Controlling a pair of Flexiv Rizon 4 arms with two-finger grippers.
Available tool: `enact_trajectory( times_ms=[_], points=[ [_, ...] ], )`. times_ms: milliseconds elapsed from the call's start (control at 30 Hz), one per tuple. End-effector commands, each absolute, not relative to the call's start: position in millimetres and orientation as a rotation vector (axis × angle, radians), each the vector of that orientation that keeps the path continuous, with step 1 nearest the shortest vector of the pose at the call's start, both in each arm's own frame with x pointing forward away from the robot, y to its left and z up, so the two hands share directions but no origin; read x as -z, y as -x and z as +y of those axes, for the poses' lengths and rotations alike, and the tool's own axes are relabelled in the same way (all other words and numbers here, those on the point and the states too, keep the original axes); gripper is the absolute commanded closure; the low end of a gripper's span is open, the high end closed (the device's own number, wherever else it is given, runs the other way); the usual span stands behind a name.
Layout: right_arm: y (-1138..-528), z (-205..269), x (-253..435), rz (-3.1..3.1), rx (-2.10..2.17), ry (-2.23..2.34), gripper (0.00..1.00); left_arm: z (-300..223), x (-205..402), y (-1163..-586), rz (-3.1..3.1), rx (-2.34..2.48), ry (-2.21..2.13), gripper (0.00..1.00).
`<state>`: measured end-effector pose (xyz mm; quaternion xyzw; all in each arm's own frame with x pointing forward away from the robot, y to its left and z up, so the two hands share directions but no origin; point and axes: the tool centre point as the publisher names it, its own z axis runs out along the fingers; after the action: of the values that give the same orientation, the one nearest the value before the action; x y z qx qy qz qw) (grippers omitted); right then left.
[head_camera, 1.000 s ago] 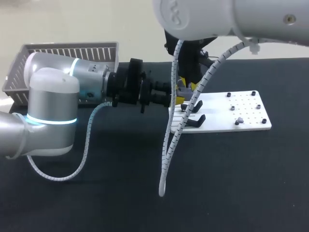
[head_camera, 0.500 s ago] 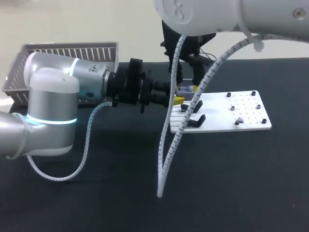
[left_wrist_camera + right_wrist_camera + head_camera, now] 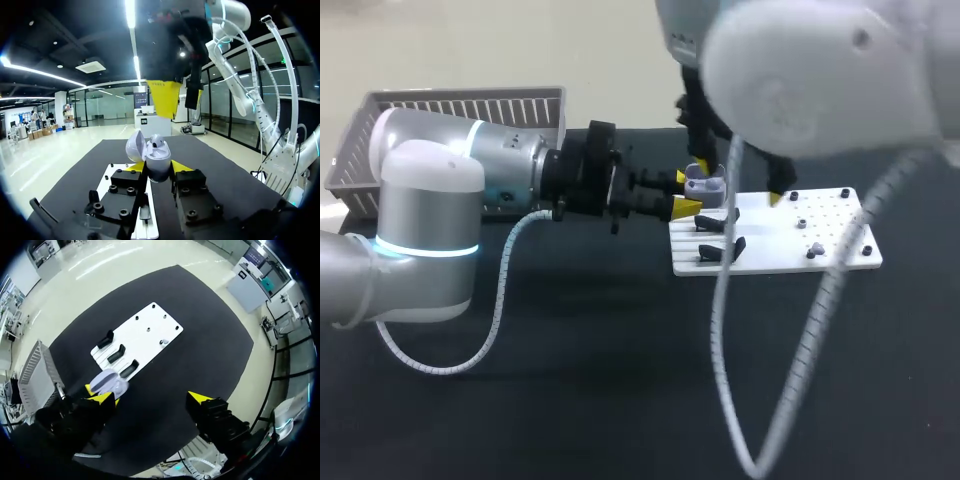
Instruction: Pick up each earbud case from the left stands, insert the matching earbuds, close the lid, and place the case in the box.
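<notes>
A pale lavender plastic earbud case (image 3: 152, 155) (image 3: 706, 186), its lid swung open, is clamped upright in the jaws of the left arm (image 3: 430, 200), above the table at the 10 o'clock corner of the white perforated plate (image 3: 790, 255) with black stands (image 3: 720, 247). The jaws of the right arm (image 3: 820, 90) are spread wide apart, high over the table. A grey slatted basket (image 3: 450, 105) is set at the table's 10 o'clock corner.

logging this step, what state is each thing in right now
earbud case: lid open, held off the table
left gripper: shut on the earbud case
right gripper: open, nothing in it, high above the table
stands: all three bare
</notes>
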<state>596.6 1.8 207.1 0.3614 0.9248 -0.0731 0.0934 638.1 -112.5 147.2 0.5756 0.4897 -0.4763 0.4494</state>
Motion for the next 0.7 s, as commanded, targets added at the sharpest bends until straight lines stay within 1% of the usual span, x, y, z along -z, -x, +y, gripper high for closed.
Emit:
enact_trajectory(
  times_ms=[33, 67, 167, 200, 233, 300, 433, 700],
  points=[
    [-573.7, -38.0, -202.0, 2.662, -0.188, -0.998, 0.10, -112.4, -146.2, -637.6, 1.209, 1.176, -1.421, 1.00],
    [-572.5, -42.6, -201.8, 2.660, -0.196, -0.996, 0.12, -112.4, -146.2, -637.6, 1.209, 1.176, -1.421, 1.00],
    [-569.9, -53.6, -202.0, 2.659, -0.218, -0.982, 0.09, -112.4, -146.2, -637.6, 1.209, 1.176, -1.421, 1.00],
    [-569.8, -59.6, -201.7, 2.661, -0.226, -0.979, 0.11, -112.4, -146.2, -637.6, 1.209, 1.176, -1.421, 1.00],
    [-570.4, -64.6, -200.9, 2.661, -0.228, -0.978, 0.10, -112.4, -146.2, -637.6, 1.209, 1.176, -1.421, 1.00],
    [-574.2, -74.3, -198.2, 2.677, -0.248, -0.991, 0.00, -112.4, -146.2, -637.6, 1.209, 1.176, -1.421, 1.00],
    [-583.7, -91.1, -193.8, 2.700, -0.337, -0.999, 0.00, -112.4, -146.2, -637.6, 1.209, 1.176, -1.421, 1.00],
    [-583.7, -91.1, -193.8, 2.700, -0.337, -0.999, 0.00, -112.4, -146.2, -637.6, 1.209, 1.176, -1.421, 1.00]
  ],
)
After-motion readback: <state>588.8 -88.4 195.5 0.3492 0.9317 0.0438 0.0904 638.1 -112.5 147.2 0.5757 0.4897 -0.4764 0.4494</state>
